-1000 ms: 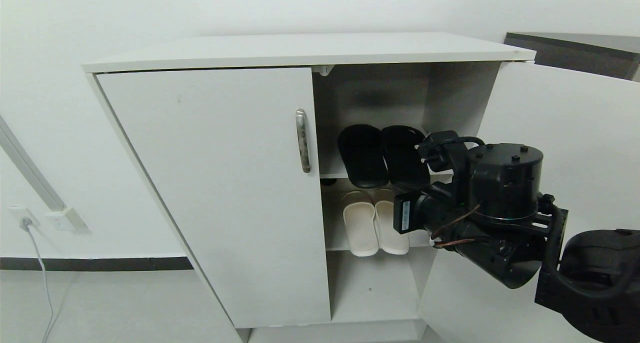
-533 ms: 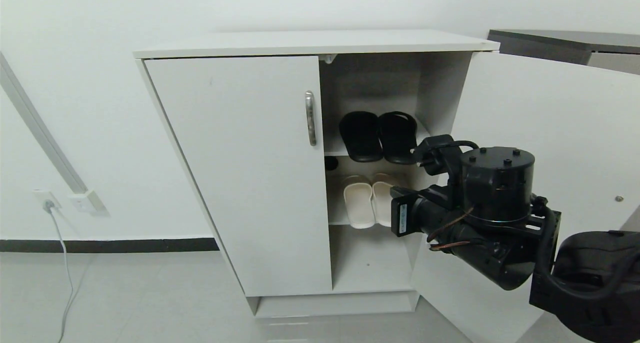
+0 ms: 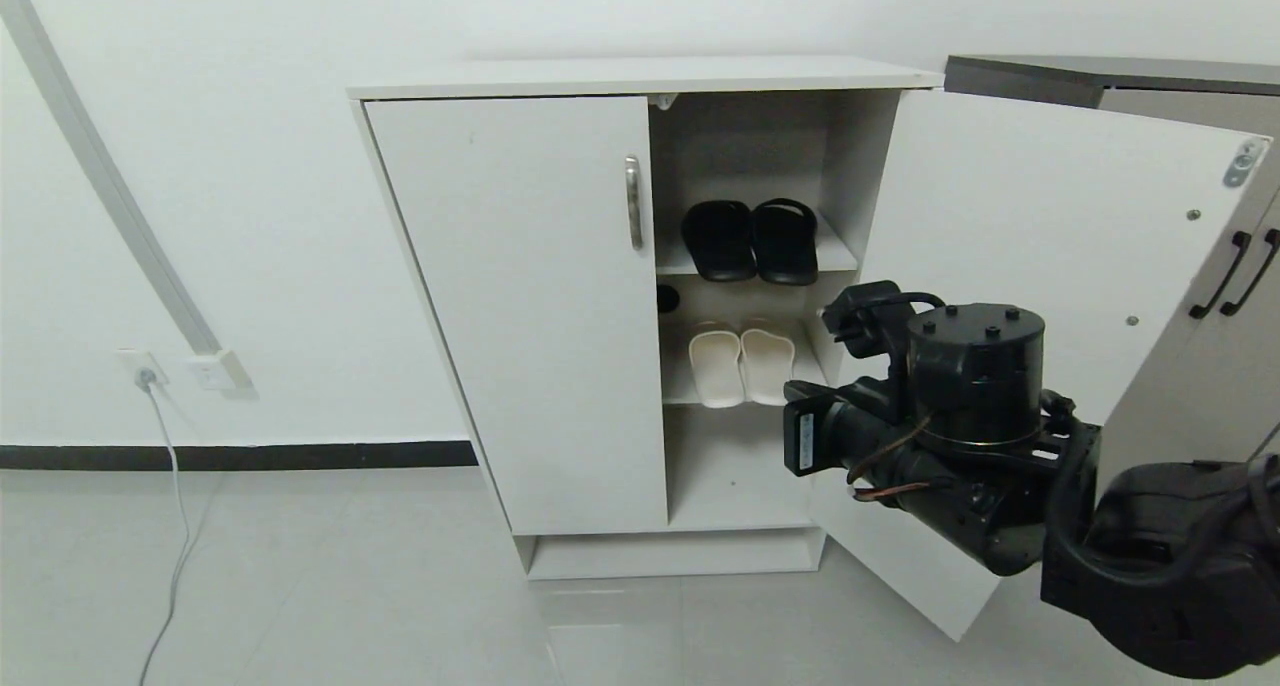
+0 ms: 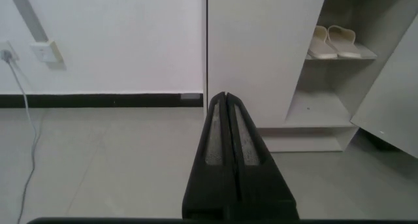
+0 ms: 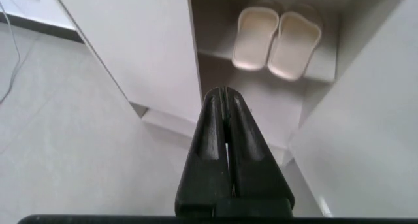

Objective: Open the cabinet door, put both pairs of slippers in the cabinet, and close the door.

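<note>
1. cabinet point(image 3: 640, 74): white, two doors, standing against the far wall on a pale tiled floor point(image 3: 300, 586).
2. left door point(image 3: 520, 306): shut, with an upright metal handle point(image 3: 633, 203) at its right edge.
3. right door point(image 3: 1030, 226): swung wide open to the right, inner face showing.
4. black slippers point(image 3: 750, 241): one pair, side by side and touching, on the upper shelf inside the right half of the cabinet.
5. white slippers point(image 3: 742, 366): one pair, side by side, on the middle shelf directly below the black pair.
6. right arm point(image 3: 960, 436): at near right, in front of the lower part of the open door and apart from the shelves.
7. right gripper point(image 5: 225, 95): fingers pressed together with nothing between them; it points towards the cabinet's lower opening, with the white slippers beyond it and the open door to its right.
8. left gripper point(image 4: 225, 98): fingers together, holding nothing; it hangs low over the floor, in front of the shut left door and apart from it.
9. surroundings: a wall socket point(image 3: 145, 366) with a cable point(image 3: 175, 506) trailing to the floor on the far left, a dark skirting strip point(image 3: 240, 456) along the wall, and a grey cupboard point(image 3: 1230, 266) just beyond the open door on the right.
</note>
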